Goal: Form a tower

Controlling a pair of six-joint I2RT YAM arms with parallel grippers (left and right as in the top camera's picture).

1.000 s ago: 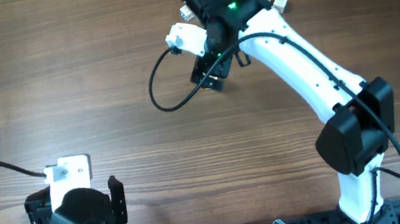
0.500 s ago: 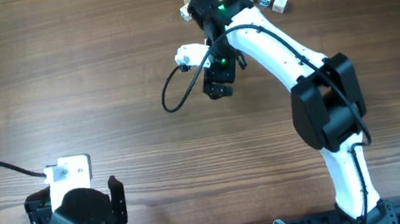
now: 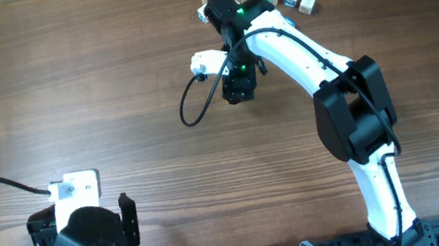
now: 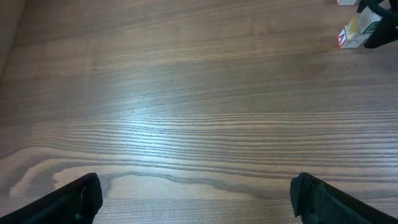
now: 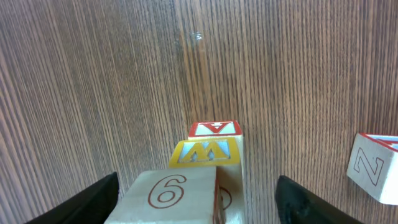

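Overhead view: even, diffuse light from above falls on the wooden table (image 3: 63,95), with only a faint, soft-edged shadow beside the white arm (image 3: 295,39) and no blown highlights. Left wrist view: a broad pale sheen lies across the centre-left of the wood, and the lower corners of the frame are dark and blurred. Right wrist view: the grain is crisp in the upper half and softens toward the bottom edge.

Between the fingers of the right gripper (image 5: 198,186), the cube marked 6 (image 5: 169,194) is cut off by the wrist picture's lower edge. It hides part of the yellow cube (image 5: 205,152) just beyond it, and we cannot tell whether they are stacked or lie in a line. Outside one finger, the cube marked N (image 5: 372,167) runs off the side edge, and from overhead the right arm (image 3: 295,39) covers this gripper's fingertips.
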